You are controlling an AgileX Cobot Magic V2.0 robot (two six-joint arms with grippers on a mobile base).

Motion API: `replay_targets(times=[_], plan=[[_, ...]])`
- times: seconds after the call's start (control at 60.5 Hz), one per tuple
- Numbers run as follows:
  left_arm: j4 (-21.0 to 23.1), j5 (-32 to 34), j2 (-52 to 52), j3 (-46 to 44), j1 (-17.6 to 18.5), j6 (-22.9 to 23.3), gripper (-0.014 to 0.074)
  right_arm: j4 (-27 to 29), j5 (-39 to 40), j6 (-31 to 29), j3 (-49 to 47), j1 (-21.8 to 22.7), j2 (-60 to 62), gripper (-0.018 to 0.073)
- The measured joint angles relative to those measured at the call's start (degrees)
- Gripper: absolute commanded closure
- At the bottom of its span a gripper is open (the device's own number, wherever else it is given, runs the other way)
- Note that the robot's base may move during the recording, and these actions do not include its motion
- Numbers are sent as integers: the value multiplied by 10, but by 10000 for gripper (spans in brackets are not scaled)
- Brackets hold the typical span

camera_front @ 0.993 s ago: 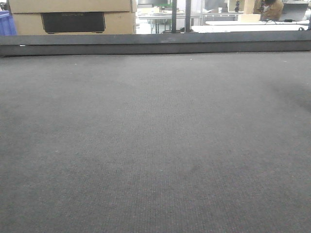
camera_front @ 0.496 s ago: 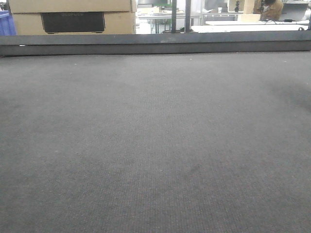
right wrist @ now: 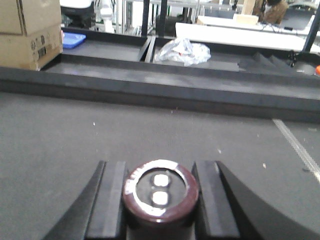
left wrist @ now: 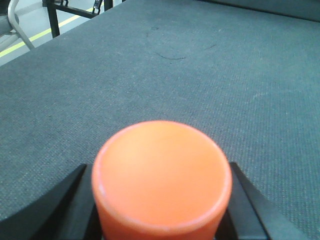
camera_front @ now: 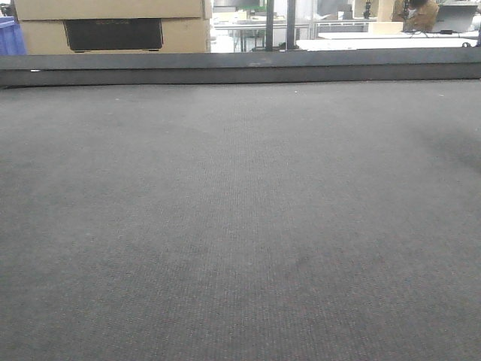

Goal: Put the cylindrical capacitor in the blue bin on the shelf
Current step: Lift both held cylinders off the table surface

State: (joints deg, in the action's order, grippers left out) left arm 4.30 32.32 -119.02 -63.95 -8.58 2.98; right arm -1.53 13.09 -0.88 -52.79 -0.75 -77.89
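Front view: I see just the grey mat [camera_front: 240, 226] and a cardboard box [camera_front: 113, 26] behind it. Left wrist view — my left gripper [left wrist: 161, 202] hugs an orange cylinder [left wrist: 161, 170]. Right wrist view — my right gripper [right wrist: 161, 202] holds the cylindrical capacitor [right wrist: 160, 187] tight.

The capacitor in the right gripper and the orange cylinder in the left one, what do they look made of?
Capacitor: glossy maroon sleeve, likely plastic film; shiny silvery top looks metal, with two pale terminals. Orange cylinder: smooth, soft sheen, probably moulded plastic, possibly rubber.
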Motion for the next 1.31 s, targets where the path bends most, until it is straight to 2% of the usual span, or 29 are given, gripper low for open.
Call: replay_targets(times=[0.116, 0.331, 0.513, 0.744, 0.926, 1.042, 1.307], plan=[[-3, -37, 18, 0, 0, 0, 706, 0, -46, 0, 1, 0, 3, 708], [-35, -179, 118, 0, 12, 0, 706, 0, -161, 0, -9, 0, 14, 708], [-77, -315, 237, 0, 55, 0, 706, 1, -222, 0, -27, 0, 26, 708], [-86, -481, 364, -1, 125, 0, 707, 18, -272, 0, -21, 0, 65, 708], [-79, -605, 449, 4, 139, 0, 707, 26, -281, 0, 32, 0, 118, 708], [-61, -650, 504, 33, 139, 0, 707, 27, -286, 0, 85, -2, 154, 708], [-51, -669, 629, 139, 139, 0, 707, 27, -331, 0, 158, -12, 253, 708]])
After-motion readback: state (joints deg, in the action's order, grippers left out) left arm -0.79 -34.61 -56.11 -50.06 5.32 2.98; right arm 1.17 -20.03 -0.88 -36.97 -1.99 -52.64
